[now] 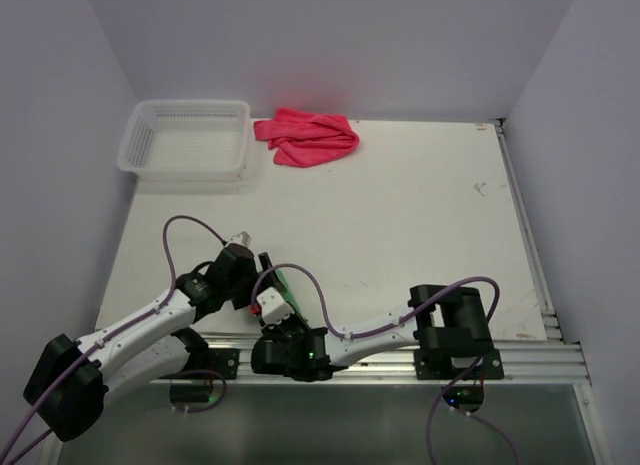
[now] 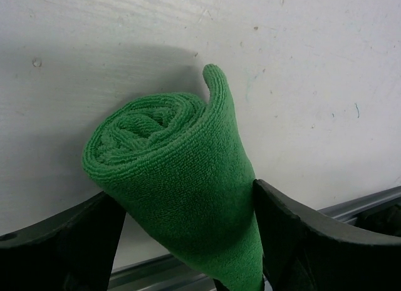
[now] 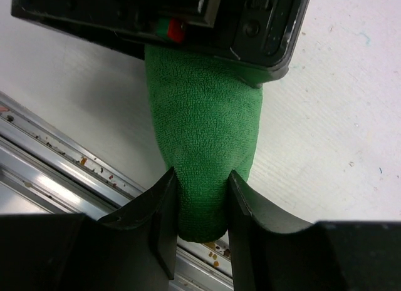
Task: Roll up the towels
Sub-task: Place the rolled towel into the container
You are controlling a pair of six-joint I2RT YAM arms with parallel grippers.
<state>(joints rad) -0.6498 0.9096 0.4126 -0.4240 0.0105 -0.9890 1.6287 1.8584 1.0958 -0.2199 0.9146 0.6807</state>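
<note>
From above, the pink towel (image 1: 305,137) is lying in a loose, crumpled heap at the far edge of the white table (image 1: 400,235), just beside a white plastic mesh basket (image 1: 185,140). Near the front edge the left pincer (image 1: 268,273) and the right pincer (image 1: 282,310) are meeting over the green towel (image 1: 288,287). Only a thin sliver of it is showing between the black arm parts, and the jaws are too hidden here to judge.

In the left wrist view, the green towel (image 2: 182,178) is showing as a fleecy roll. Its spiral end is facing the camera and its outer flap is curling upward. The left pincer (image 2: 188,197) is standing wide around it, with a black finger (image 2: 62,247) at each flank. The roll's lower part is running out of frame.

In the right wrist view, the right pincer (image 3: 200,178) is pinching the narrow end of the green towel (image 3: 203,116), and the pile is bulging around its fingers (image 3: 156,216). The other end is disappearing under a black housing (image 3: 188,15) that is carrying a small red and green part. A metal rail (image 3: 62,159) dotted with crumbs is running along the table's edge.
</note>
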